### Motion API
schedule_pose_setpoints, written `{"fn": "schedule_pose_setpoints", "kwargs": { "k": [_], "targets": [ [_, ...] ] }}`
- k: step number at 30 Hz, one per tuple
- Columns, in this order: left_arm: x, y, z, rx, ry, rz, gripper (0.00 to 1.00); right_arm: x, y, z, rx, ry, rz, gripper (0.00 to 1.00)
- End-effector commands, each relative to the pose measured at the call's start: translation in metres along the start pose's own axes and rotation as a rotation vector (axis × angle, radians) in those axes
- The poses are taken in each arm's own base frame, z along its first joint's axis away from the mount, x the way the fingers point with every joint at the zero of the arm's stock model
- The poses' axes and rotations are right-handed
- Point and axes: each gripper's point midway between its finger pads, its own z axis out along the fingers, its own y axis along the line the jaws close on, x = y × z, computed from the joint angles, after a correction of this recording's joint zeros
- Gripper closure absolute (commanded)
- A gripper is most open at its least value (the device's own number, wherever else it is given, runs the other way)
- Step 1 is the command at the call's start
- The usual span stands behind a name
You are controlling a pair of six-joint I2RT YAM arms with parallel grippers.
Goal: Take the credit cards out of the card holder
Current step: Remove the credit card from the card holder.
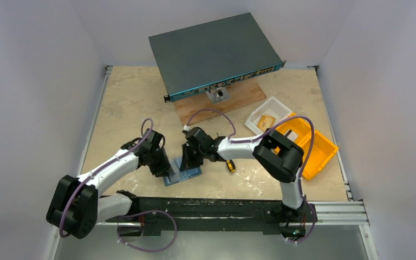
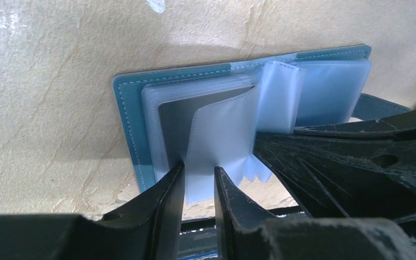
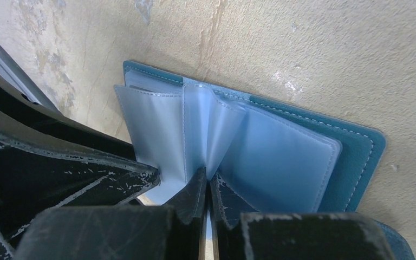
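Observation:
The teal-blue card holder (image 1: 188, 174) lies open on the table near the front, its pale blue sleeves fanned up. In the left wrist view its open inside faces me. My left gripper (image 2: 199, 176) has its jaws a small way apart, with one lifted sleeve (image 2: 222, 135) caught in the gap. In the top view the left gripper (image 1: 165, 167) is at the holder's left edge. My right gripper (image 3: 208, 181) is shut on a thin middle sleeve (image 3: 197, 124) and stands over the holder (image 1: 187, 158). I cannot pick out any card.
A large dark grey-teal switch box (image 1: 216, 54) stands on a wooden board (image 1: 233, 100) at the back. A white tray (image 1: 268, 116) and orange bins (image 1: 311, 146) are at the right. A small yellow-and-black tool (image 1: 230, 165) lies beside the right arm.

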Motion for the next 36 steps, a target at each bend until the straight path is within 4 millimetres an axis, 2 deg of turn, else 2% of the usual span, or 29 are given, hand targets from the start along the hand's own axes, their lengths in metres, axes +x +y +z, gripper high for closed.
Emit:
{"fn": "schedule_pose_setpoints", "kwargs": {
  "k": [1,5,13,18,21,29,36],
  "targets": [
    [-0.012,-0.021,-0.01,0.069,-0.052,0.023,0.73,0.023,-0.037,0.012,0.112,0.055,0.006,0.99],
    [-0.013,-0.024,-0.015,0.079,-0.064,0.036,0.72,0.022,-0.037,0.012,0.11,0.057,0.006,0.99],
    [-0.013,-0.03,-0.011,0.113,-0.056,0.033,0.73,0.02,-0.033,0.011,0.101,0.052,0.002,0.99],
    [-0.015,-0.027,-0.012,0.095,-0.068,0.023,0.91,0.011,-0.021,0.004,0.079,0.031,-0.007,0.97],
    [-0.015,-0.023,-0.013,0.074,-0.075,0.014,1.0,0.005,-0.013,-0.002,0.057,0.015,-0.008,0.93],
    [-0.017,-0.017,-0.019,0.045,-0.099,0.011,1.0,-0.014,0.008,-0.021,0.012,-0.035,-0.011,0.77],
    [-0.018,-0.019,-0.023,0.048,-0.108,0.017,1.0,-0.028,0.022,-0.038,0.003,-0.083,-0.021,0.75]
  ]
}}
